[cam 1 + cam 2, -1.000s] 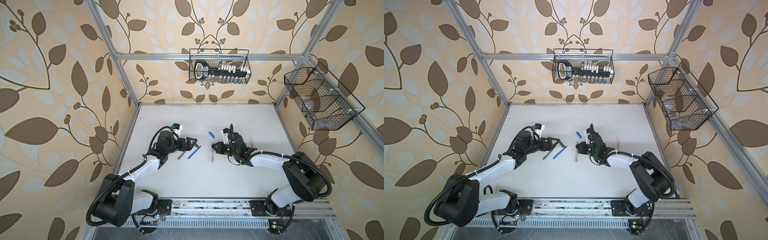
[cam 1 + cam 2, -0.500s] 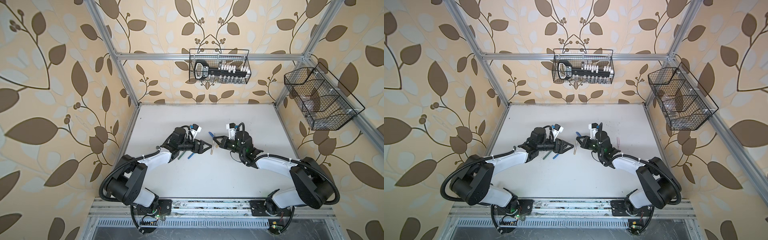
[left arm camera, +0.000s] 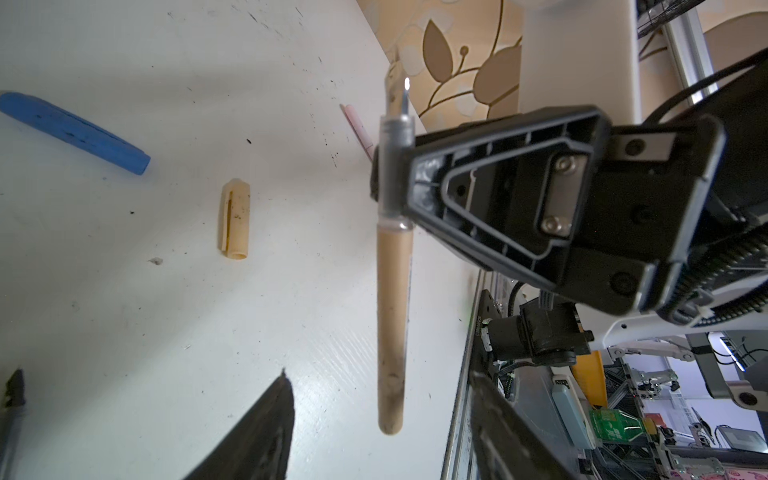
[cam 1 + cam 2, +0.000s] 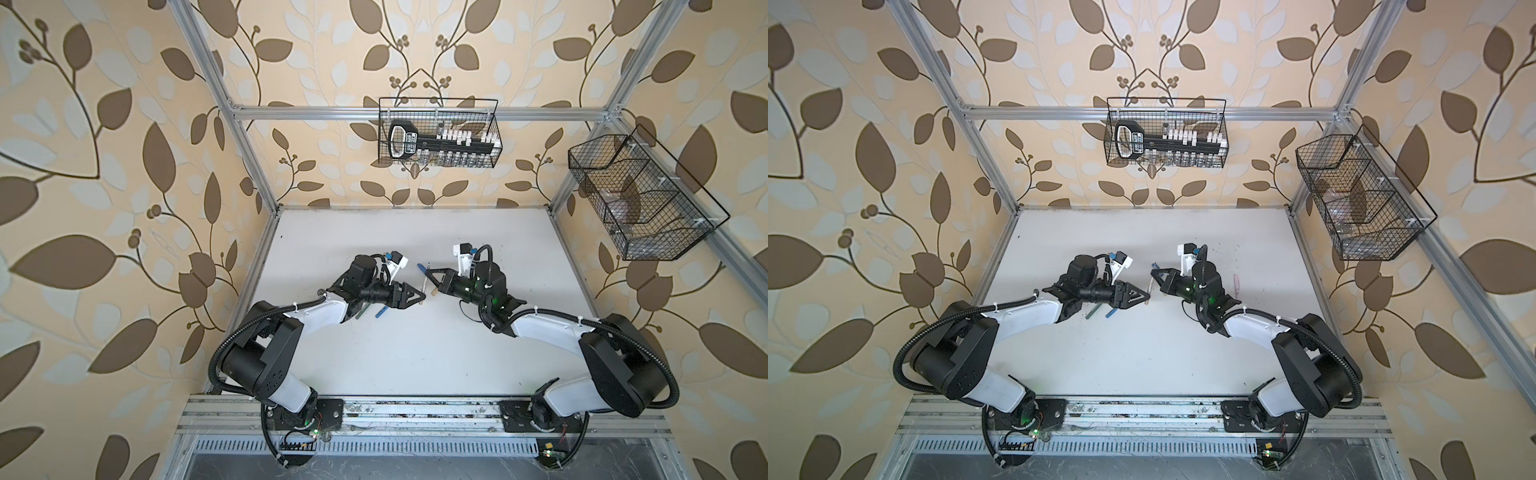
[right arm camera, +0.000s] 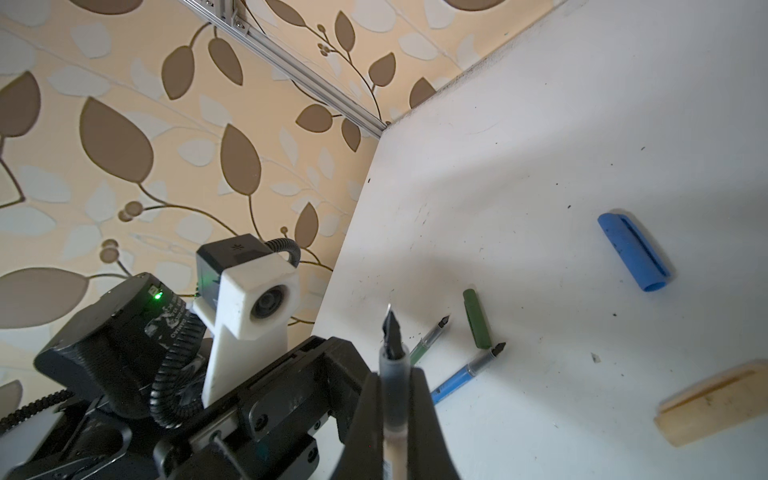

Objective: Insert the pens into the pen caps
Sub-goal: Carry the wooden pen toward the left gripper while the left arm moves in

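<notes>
The tan pen (image 3: 390, 316) is held above the white table (image 4: 415, 365), near its middle. It is clamped at its clear grip section by the right gripper (image 3: 386, 178), whose fingers are closed on it. The dark nib is seen clear of the fingers in the right wrist view.

In a top view the left gripper (image 4: 420, 296) is set just at 8 o'clock of the pen. Its jaws are parted, and the barrel's free end is seen between them but is not touched.

The tan cap (image 3: 235, 220) is laid on the table just beside the pen, and the blue cap (image 4: 422, 269) at 12 o'clock. The blue pen (image 4: 380, 312) and green pen (image 4: 362, 311) are laid at 8 o'clock, partly under the left arm, with the green cap (image 5: 477, 318) near them. The pink pen (image 4: 1237, 284) is seen at 3 o'clock, beyond the right gripper.
</notes>
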Controlling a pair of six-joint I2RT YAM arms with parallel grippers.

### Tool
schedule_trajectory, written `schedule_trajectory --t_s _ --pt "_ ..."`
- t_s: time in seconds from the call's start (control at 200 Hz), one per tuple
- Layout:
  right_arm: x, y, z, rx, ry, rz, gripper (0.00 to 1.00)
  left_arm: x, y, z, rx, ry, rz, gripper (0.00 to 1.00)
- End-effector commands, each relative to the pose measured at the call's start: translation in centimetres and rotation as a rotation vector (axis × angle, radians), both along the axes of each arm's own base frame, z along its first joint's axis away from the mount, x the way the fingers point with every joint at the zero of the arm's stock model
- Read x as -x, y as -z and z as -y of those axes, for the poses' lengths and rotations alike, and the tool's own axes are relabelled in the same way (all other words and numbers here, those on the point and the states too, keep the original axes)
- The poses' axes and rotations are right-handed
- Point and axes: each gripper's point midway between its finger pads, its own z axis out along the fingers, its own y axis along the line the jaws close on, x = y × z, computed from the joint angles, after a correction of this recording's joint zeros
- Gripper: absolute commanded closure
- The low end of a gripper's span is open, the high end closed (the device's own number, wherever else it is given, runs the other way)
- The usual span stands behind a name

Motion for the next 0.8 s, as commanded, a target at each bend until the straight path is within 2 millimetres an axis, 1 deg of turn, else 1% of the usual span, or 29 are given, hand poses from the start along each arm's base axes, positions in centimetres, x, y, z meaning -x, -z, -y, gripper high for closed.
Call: schedule_trajectory --t_s 0.0,0.025,0.06,0.105,0.17,0.28,0.35,0.405,0.48,0.59,0.695,0.8 --pt "-0.4 -1.1 -1.0 -0.051 -0.011 0.026 1.00 -0.1 -2.5 1.1 0.053 0.044 0.059 0.42" --pt "-0.5 -1.2 -1.0 -0.053 -0.010 0.029 1.00 -0.1 -2.6 1.0 0.055 0.042 0.060 0.46" --pt "-0.5 -1.1 -1.2 -0.052 -0.013 0.028 1.00 -0.1 -2.7 1.0 0.058 0.041 0.063 0.47" --pt "-0.5 -1.1 -1.4 -0.048 -0.017 0.030 1.00 0.0 -2.8 1.0 0.060 0.041 0.065 0.46" --pt "-0.6 -1.1 -1.7 -0.049 -0.018 0.036 1.00 -0.1 -2.8 0.9 0.059 0.033 0.062 0.41" --pt "-0.5 -1.2 -2.3 -0.049 -0.029 0.045 1.00 -0.1 -2.8 1.0 0.060 0.034 0.058 0.41" --pt "-0.5 -1.4 -2.4 -0.053 -0.029 0.053 1.00 -0.1 -2.7 1.1 0.061 0.034 0.054 0.41" --pt "-0.5 -1.2 -2.3 -0.049 -0.025 0.051 1.00 -0.1 -2.7 1.1 0.062 0.035 0.052 0.41" --pt "-0.6 -1.3 -2.2 -0.052 -0.019 0.056 1.00 -0.1 -2.7 1.1 0.064 0.038 0.052 0.47" --pt "-0.7 -1.1 -2.2 -0.050 -0.013 0.054 1.00 0.0 -2.7 1.1 0.065 0.043 0.055 0.51" --pt "-0.7 -1.2 -2.3 -0.056 -0.012 0.057 1.00 0.1 -2.9 1.2 0.070 0.051 0.055 0.63" --pt "-0.9 -1.2 -2.4 -0.056 -0.005 0.061 1.00 0.2 -3.1 1.1 0.073 0.051 0.057 0.63"
